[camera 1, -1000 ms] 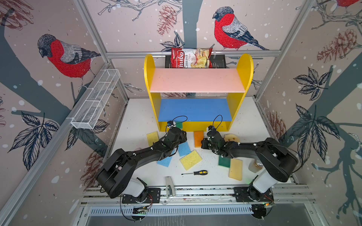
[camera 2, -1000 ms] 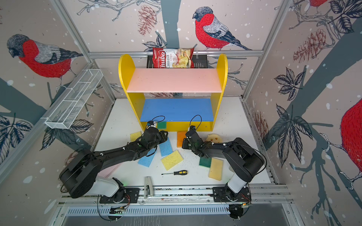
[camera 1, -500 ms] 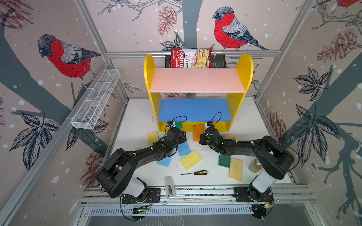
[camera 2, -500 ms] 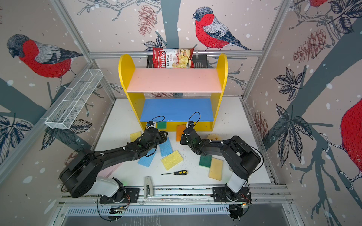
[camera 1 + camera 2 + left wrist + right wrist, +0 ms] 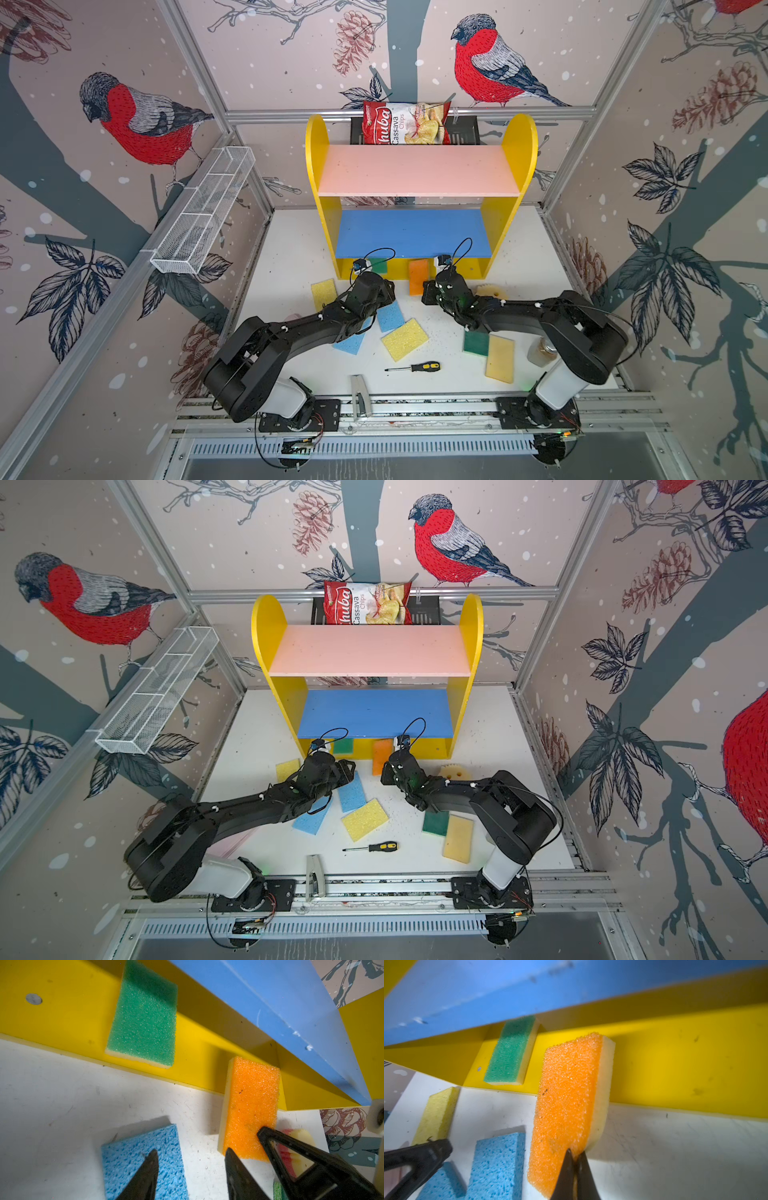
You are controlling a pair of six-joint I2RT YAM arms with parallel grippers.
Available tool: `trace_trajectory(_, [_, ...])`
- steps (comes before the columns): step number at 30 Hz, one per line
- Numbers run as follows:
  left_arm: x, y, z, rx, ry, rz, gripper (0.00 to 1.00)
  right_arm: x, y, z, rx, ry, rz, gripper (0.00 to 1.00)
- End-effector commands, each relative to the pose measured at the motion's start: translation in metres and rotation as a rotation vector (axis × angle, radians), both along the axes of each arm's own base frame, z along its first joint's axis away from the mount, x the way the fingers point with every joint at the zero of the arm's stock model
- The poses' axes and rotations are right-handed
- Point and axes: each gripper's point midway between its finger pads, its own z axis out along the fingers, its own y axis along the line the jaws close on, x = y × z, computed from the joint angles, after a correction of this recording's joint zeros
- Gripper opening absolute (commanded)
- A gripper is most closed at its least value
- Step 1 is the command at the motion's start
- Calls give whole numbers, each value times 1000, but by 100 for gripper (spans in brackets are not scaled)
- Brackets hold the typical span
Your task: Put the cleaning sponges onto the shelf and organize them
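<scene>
One white worktop (image 5: 291,257) carries everything, and at its back stands the yellow shelf (image 5: 318,166), its pink and blue boards bare. Two black arms reach from the front rail toward the shelf's yellow base. Of the sponges, only the green sponge (image 5: 145,1020) lies wholly on that base, flat, toward its left end. The orange sponge (image 5: 566,1105) sits just to the right of it, tilted, its far end over the front lip of the base and its near end off the worktop. The others lie loose on the worktop in both top views: a blue sponge (image 5: 390,316) beside the left arm, a second blue one (image 5: 351,340) partly under it, a yellow sponge (image 5: 405,338) next to them, another yellow one (image 5: 324,293) near the shelf's left foot, a dark green (image 5: 476,343) and a pale yellow (image 5: 500,357) touching by the right arm, and a round yellow one (image 5: 490,290) half hidden behind that arm. The right claw (image 5: 574,1153) is pinched tight on the orange sponge's near edge. The left claw (image 5: 191,1153) hangs apart and empty over the blue sponge. A small screwdriver (image 5: 415,367) lies near the front.
</scene>
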Motion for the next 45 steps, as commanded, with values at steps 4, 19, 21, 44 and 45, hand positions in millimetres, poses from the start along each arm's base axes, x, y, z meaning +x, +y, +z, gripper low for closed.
trace_trajectory(4, [2,0,7,-17,-19,4,51,20,15,2,-2,-62,8,1])
trace_trajectory(19, [0,3,6,-8,-13,12,51,35,13,-22,-20,-15,-33,26])
trace_trajectory(21, [1,2,6,-10,-13,10,51,34,10,-22,-16,-9,-35,31])
trace_trajectory(44, [6,1,10,-10,-18,0,52,-40,22,-34,193,128,133,0])
trace_trajectory(45, [5,1,10,-10,-17,1,51,-40,23,-36,195,131,135,0])
